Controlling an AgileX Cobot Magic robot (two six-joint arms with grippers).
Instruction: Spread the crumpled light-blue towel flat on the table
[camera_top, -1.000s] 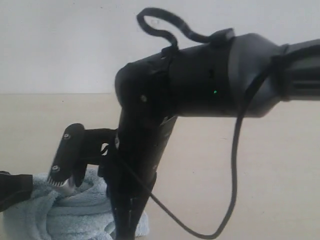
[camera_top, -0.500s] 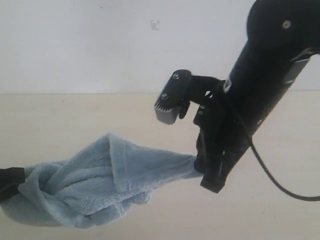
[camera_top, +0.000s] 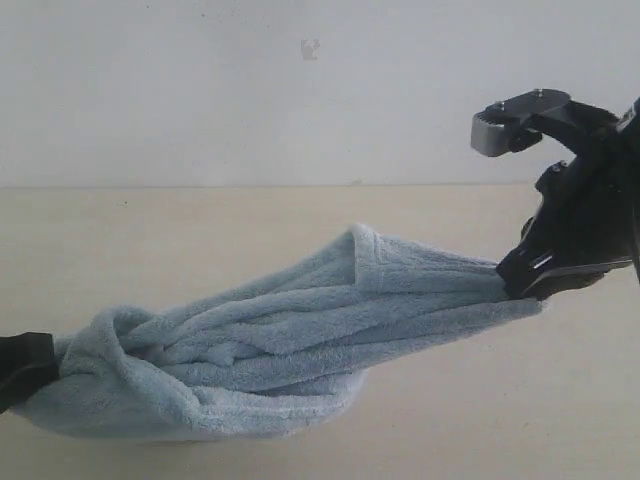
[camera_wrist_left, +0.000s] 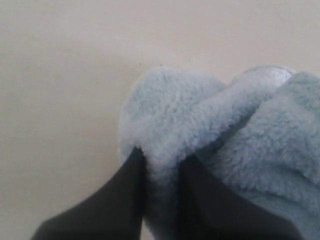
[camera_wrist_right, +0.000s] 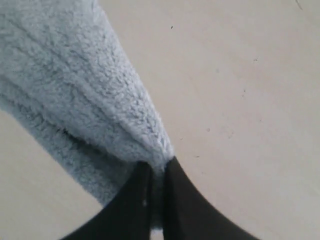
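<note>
The light-blue towel (camera_top: 290, 340) is stretched in bunched folds between both grippers, its left bulk resting on the beige table (camera_top: 180, 230) and its right end lifted. My right gripper (camera_top: 515, 285) is shut on the towel's right end, which is seen up close as the towel (camera_wrist_right: 85, 100) pinched at the gripper (camera_wrist_right: 157, 167). At the lower left edge my left gripper (camera_top: 45, 365) is shut on the other end; its wrist view shows fluffy towel (camera_wrist_left: 200, 120) squeezed between the fingers (camera_wrist_left: 162, 162). No barcode tag shows.
A plain pale wall (camera_top: 250, 90) rises behind the table's far edge. Bare tabletop (camera_wrist_right: 240, 100) lies on the far side of the towel and to its right. The right arm's wrist camera block (camera_top: 510, 125) juts out above the gripper.
My right gripper has pulled the towel's end far to the right and upward, stretching the crumpled pile into a long band. The left gripper has stayed at the lower left.
</note>
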